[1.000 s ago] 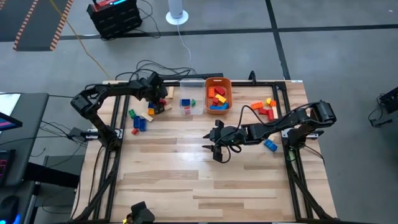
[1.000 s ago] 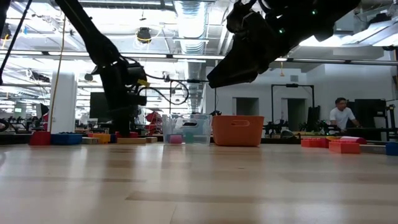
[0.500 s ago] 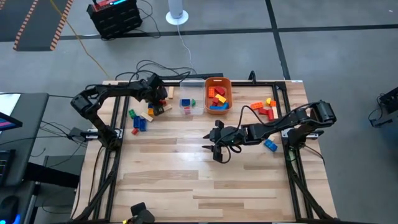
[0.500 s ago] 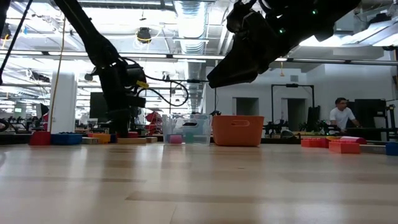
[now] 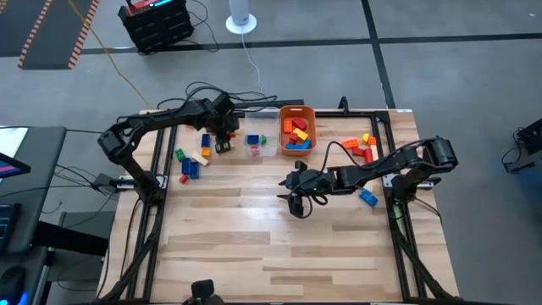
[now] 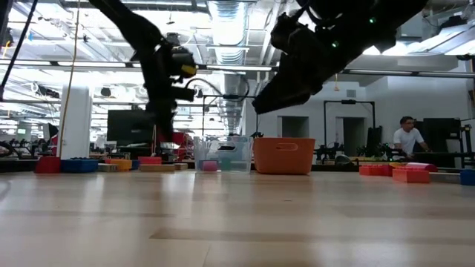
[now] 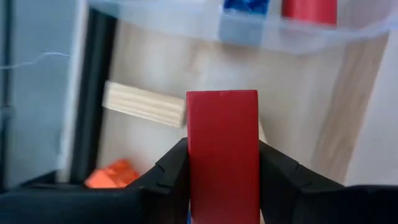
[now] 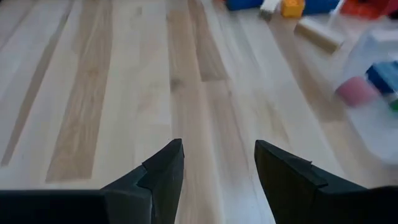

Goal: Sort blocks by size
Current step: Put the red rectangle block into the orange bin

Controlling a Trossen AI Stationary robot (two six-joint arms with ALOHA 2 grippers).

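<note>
Wooden bench [image 5: 254,229] carries scattered blocks [image 5: 191,159]. Left gripper [image 5: 223,140], beside the clear tub [image 5: 261,142], pinches a red block [image 7: 222,155] between its fingers. Right gripper [image 5: 295,203] hovers mid-bench, fingers parted and empty.

The pale wooden desk [image 5: 254,229] with its visible grain has a smooth, faintly shiny finish, the red rectangular block [image 7: 222,149] looks smooth and matt between the matt black plastic fingers [image 7: 171,174], and the clear plastic tub [image 5: 261,141] looks glossy beside the matt orange plastic tub [image 5: 296,127]
</note>
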